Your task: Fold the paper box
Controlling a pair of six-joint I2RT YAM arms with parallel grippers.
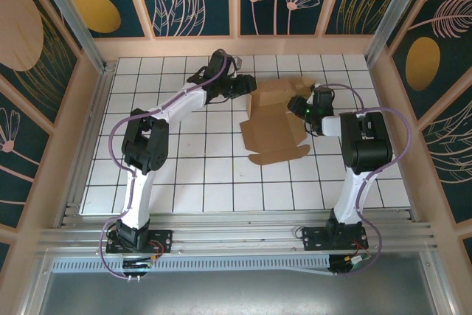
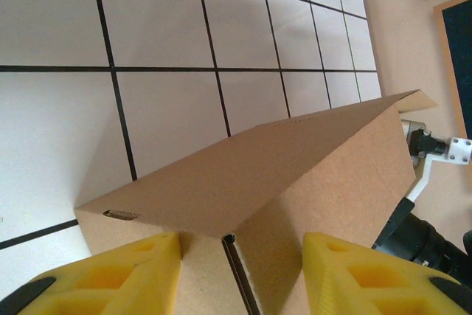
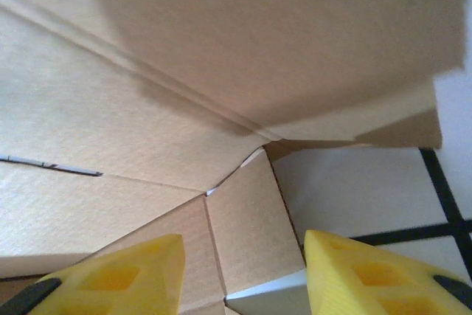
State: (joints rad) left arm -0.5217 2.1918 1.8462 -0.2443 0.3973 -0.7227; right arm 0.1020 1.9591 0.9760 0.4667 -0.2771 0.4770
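The paper box [image 1: 274, 125] is a brown cardboard sheet lying partly folded on the white tiled table, its far panel raised. My left gripper [image 1: 246, 88] is at the sheet's far left corner. In the left wrist view its yellow fingers [image 2: 158, 256] stand apart over the cardboard [image 2: 317, 160], with a slit edge in the gap and nothing pinched; the left gripper [image 2: 240, 243] is open. My right gripper [image 1: 298, 105] is at the sheet's right edge. In the right wrist view the right gripper [image 3: 243, 240] is open, with a small side flap [image 3: 243, 219] lying between its jaws.
The tiled table [image 1: 184, 175] has free room in front and to the left. Wooden patterned walls [image 1: 66, 130] enclose it on three sides. The right arm's black wrist [image 2: 424, 237] shows just past the raised panel in the left wrist view.
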